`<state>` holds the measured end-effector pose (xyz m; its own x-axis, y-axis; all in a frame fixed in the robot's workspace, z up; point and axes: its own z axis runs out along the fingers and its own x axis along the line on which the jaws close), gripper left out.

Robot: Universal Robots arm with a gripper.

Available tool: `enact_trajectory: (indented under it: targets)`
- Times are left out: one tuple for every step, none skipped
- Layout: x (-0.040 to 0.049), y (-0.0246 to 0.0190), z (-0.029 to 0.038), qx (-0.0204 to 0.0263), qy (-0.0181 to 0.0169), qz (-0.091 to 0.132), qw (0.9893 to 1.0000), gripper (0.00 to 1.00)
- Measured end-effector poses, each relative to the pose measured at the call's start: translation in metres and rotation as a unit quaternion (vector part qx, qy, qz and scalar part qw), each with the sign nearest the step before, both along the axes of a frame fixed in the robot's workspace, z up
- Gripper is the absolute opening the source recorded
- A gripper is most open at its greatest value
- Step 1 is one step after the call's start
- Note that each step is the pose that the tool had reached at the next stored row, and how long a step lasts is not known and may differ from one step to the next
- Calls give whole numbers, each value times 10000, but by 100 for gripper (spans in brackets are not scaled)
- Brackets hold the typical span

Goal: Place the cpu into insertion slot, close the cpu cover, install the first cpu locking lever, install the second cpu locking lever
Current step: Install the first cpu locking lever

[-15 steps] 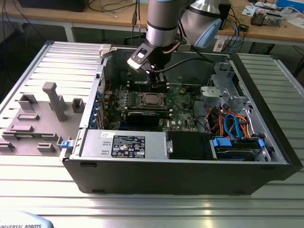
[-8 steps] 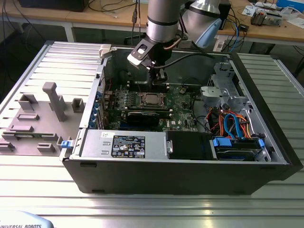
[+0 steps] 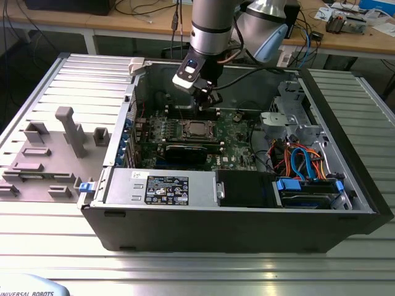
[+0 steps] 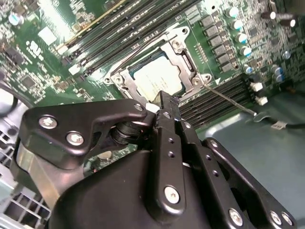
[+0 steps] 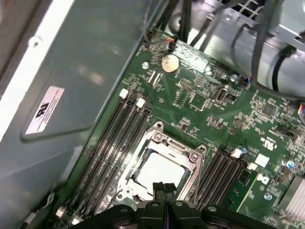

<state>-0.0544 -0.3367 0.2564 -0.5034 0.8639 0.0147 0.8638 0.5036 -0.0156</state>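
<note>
The cpu sits in the insertion slot, its pale metal top showing through the cut-out of the cpu cover, which lies flat around the chip's edges. In the exterior view this socket is in the middle of the frame, on the green motherboard inside an open computer case. The gripper hangs right over one edge of the cover, its two black fingertips pressed together with nothing between them. Whether they touch the metal I cannot tell. In the second wrist view a thin metal lever rod runs from one corner of the socket out across the dark memory slots that flank the socket on both sides. The arm comes down from the top centre of the exterior view. Grey blocks stand on the ribbed table at the exterior view's left.
</note>
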Motion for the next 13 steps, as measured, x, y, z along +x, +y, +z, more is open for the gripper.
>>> enact_trajectory:
  targets:
    - [0,0,0,0,0,73,10000,11]
    - [0,0,0,0,0,140,9999,11]
    - [0,0,0,0,0,200,9998,11]
    - [0,0,0,0,0,208,9998,11]
    - [0,0,0,0,0,209,9998,11]
    - [0,0,0,0,0,209,9998,11]
    - [0,0,0,0,0,209,9998,11]
    - [0,0,0,0,0,209,9998,11]
    - [0,0,0,0,0,216,9998,11]
    - [0,0,0,0,0,232,9997,11]
    - [0,0,0,0,0,319,9995,11]
    - [0,0,0,0,0,468,9989,11]
    - [0,0,0,0,0,607,9982,11]
